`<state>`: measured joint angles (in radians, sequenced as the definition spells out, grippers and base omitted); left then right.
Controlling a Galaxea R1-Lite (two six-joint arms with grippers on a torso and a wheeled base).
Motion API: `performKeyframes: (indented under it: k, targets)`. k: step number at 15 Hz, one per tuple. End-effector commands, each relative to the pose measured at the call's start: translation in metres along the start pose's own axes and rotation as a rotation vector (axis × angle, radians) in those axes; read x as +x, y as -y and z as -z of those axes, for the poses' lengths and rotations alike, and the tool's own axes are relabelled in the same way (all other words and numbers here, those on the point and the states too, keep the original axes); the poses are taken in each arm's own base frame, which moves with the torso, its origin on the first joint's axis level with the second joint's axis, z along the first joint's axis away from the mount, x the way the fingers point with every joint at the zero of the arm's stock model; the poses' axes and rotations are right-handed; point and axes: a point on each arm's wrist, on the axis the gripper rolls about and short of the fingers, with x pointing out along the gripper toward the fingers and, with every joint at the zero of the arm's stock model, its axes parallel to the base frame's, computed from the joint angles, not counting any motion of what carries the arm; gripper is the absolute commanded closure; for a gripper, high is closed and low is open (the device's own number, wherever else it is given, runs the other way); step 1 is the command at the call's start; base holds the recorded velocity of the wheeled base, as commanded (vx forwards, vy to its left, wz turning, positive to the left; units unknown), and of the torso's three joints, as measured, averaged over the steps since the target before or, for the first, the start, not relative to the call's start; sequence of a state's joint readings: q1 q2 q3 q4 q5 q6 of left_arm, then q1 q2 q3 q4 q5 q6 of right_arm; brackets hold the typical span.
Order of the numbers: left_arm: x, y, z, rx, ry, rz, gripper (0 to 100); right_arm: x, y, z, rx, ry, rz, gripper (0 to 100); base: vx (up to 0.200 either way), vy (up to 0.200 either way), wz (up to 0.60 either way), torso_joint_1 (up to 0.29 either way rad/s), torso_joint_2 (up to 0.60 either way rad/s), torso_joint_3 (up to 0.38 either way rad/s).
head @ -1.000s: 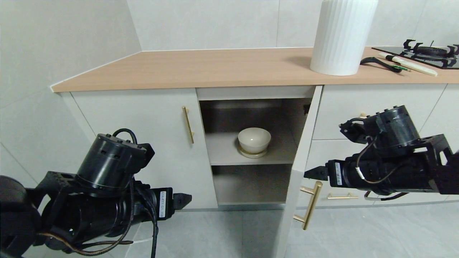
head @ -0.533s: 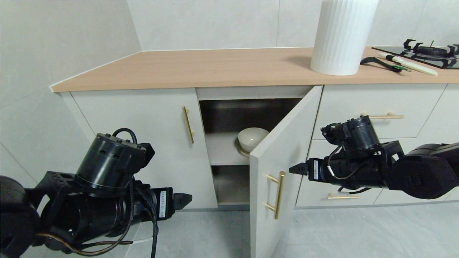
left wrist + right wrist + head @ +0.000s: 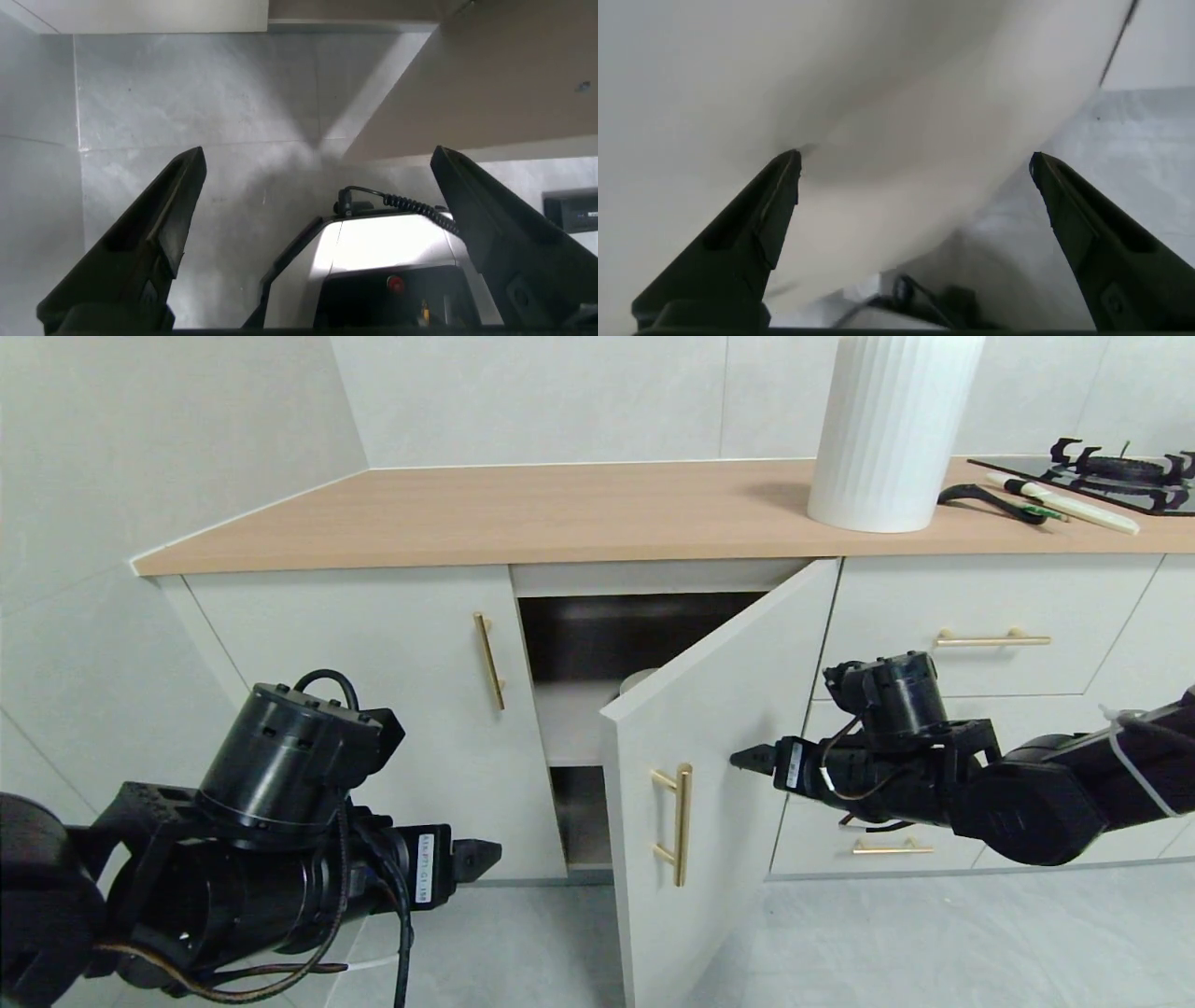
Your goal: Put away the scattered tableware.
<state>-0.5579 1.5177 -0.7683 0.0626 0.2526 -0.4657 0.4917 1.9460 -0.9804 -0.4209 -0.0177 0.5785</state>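
The white cabinet door with a gold handle stands roughly half shut over the open compartment. Behind its top edge only the rim of a cream bowl shows on the shelf. My right gripper is against the door's outer face, just right of the handle. In the right wrist view this gripper is open, with the pale door close in front of it. My left gripper hangs low at the left, over the floor. The left wrist view shows that gripper open and holding nothing.
On the wooden countertop stand a tall white ribbed vase, a black-handled utensil and a white utensil beside a gas hob. A shut door with a gold handle is left of the compartment. Drawers are on its right.
My right arm has moved left and swung the cabinet door from fully open to about half shut. The door now covers most of the bowl. The left arm has not moved.
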Motion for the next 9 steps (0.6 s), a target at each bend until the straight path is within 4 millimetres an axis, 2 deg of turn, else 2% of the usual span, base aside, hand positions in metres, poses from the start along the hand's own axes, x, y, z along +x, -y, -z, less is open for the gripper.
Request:
performKeyframes:
  k: [1, 2, 6, 9]
  targets:
    - [0.001, 0.0, 0.0, 0.0, -0.002, -0.001, 0, 0.01, 0.003, 0.006, 0.019, -0.009, 0.008, 0, 0.2, 0.0, 0.0, 0.002, 0.0, 0.002]
    - [0.001, 0.0, 0.0, -0.001, -0.002, -0.002, 0, 0.01, 0.002, 0.004, 0.033, -0.003, 0.004, 0, 0.2, 0.0, 0.0, -0.002, 0.0, 0.012]
    - [0.0, 0.0, 0.0, -0.003, 0.001, -0.001, 0, 0.011, 0.001, 0.003, 0.053, 0.004, 0.001, 0, 0.0, 0.0, 0.0, 0.0, 0.0, 0.0]
    - [0.0, 0.0, 0.0, -0.003, 0.002, 0.0, 0, 0.016, -0.002, -0.005, 0.137, 0.039, -0.017, 0, 0.0, 0.0, 0.0, 0.0, 0.0, 0.0]
